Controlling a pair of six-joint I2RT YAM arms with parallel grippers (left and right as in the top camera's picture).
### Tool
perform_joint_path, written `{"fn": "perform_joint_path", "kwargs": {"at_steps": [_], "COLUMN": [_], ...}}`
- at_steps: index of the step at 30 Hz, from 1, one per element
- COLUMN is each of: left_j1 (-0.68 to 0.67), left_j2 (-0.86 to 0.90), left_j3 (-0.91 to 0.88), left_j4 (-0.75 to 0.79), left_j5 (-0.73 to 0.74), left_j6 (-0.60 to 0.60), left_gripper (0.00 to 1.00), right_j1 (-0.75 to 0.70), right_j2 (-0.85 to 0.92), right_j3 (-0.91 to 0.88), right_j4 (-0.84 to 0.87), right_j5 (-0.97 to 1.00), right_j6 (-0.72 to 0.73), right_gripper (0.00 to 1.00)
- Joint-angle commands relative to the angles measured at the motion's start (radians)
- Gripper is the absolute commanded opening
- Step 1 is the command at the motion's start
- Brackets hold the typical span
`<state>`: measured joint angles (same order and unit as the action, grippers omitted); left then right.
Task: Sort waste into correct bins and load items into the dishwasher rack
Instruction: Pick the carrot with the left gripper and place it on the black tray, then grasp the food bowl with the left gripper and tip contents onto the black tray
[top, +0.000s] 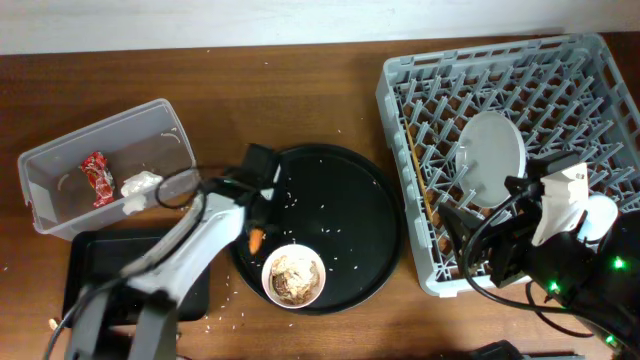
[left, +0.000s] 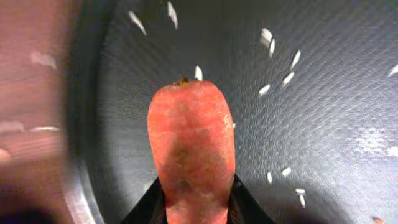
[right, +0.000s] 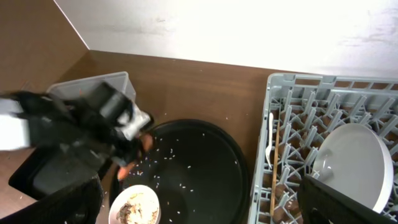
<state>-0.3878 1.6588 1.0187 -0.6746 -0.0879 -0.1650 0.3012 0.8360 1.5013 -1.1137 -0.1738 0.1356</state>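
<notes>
Carrot (left: 191, 149), base hidden between pinching left fingers (left: 249, 208); right fingers (right: 339, 205) spread, cropped by frame

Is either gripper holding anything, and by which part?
The left gripper pinches the carrot by one end; the stem end sticks out. The right gripper is open and empty.

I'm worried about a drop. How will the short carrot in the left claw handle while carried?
Probably stiff: the carrot stands straight out of the left claw without sagging. Its rounded, smooth-looking body may slip or twist in the grip. Dropped on the round black tray, it would likely roll.
</notes>
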Motion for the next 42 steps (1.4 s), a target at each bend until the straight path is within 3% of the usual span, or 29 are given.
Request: {"fn": "perform_joint_path", "kwargs": {"at_steps": [1,4,9,11,12,14,15,16,18,19,20,21,23,26,29,31,36,39,42], "left_j1": [0.014,0.178,0.667,0.76,0.768,0.731,0.678,0.573,0.338,0.13,-0.013,-0.13,-0.312,-0.499,-0.556,-0.587,-0.587,-0.573,-0.393], "left_j2": [-0.236,-0.294,-0.293,-0.293,-0.294,-0.311,-0.332,-0.365,-0.373,-0.359,-0.335,-0.304,-0.255,-0.124,0.002,0.048,0.075,-0.058,-0.239], "left_j3": [0.067,0.048,-0.192,-0.192,-0.176,-0.053,0.009,0.036,0.032,0.004,-0.019,-0.025,-0.025,-0.026,-0.026,-0.027,-0.049,0.11,0.132], "left_j4": [-0.146,-0.387,-0.258,-0.221,-0.219,-0.311,-0.355,-0.359,-0.352,-0.322,-0.27,-0.225,-0.198,-0.187,-0.174,-0.146,-0.095,-0.285,-0.349], "left_j5": [-0.14,-0.216,-0.166,-0.11,-0.063,0.039,0.041,0.091,0.148,0.148,0.144,0.146,0.145,0.121,0.13,0.116,0.02,-0.076,-0.068], "left_j6": [0.01,-0.235,-0.37,-0.364,-0.319,-0.277,-0.242,-0.165,0.011,0.115,0.142,0.144,0.143,0.089,0.045,0.045,0.045,0.02,-0.051], "left_gripper": [0.15,0.13,0.11,0.44,0.54,0.62,0.72,0.72,0.71,0.63,0.59,0.54,0.54,0.47,0.4,0.25,0.01,0.0,0.0], "right_j1": [-0.001,-0.001,-0.001,-0.001,-0.001,-0.001,-0.001,-0.001,-0.001,-0.001,-0.001,-0.001,-0.001,-0.001,-0.001,-0.001,-0.001,-0.001,-0.001], "right_j2": [-0.002,-0.002,-0.002,-0.002,-0.002,-0.002,-0.002,-0.002,-0.002,-0.002,-0.002,-0.002,-0.002,-0.002,-0.002,-0.002,-0.002,-0.002,-0.002], "right_j3": [0.002,0.002,0.002,0.002,0.002,0.002,0.002,0.002,0.002,0.002,0.002,0.002,0.002,0.002,0.002,0.002,0.002,0.002,0.002], "right_j4": [0.001,0.001,0.001,0.001,0.001,0.001,0.001,0.001,0.001,0.001,0.001,0.001,0.001,0.001,0.001,0.001,0.001,0.001,0.001], "right_j5": [0.005,0.005,0.005,0.005,0.005,0.005,0.005,0.005,0.005,0.005,0.005,0.005,0.005,0.005,0.005,0.005,0.005,0.005,0.005], "right_j6": [0.0,0.0,0.0,0.0,0.0,0.0,0.0,0.0,0.0,0.0,0.0,0.0,0.0,0.0,0.0,0.0,0.0,0.0,0.0], "right_gripper": [0.99,0.99,0.99,0.99,0.99,0.99,0.99,0.99,0.99,0.99,0.99,0.99,0.99,0.99,0.99,0.99,0.99,0.99,0.99]}}
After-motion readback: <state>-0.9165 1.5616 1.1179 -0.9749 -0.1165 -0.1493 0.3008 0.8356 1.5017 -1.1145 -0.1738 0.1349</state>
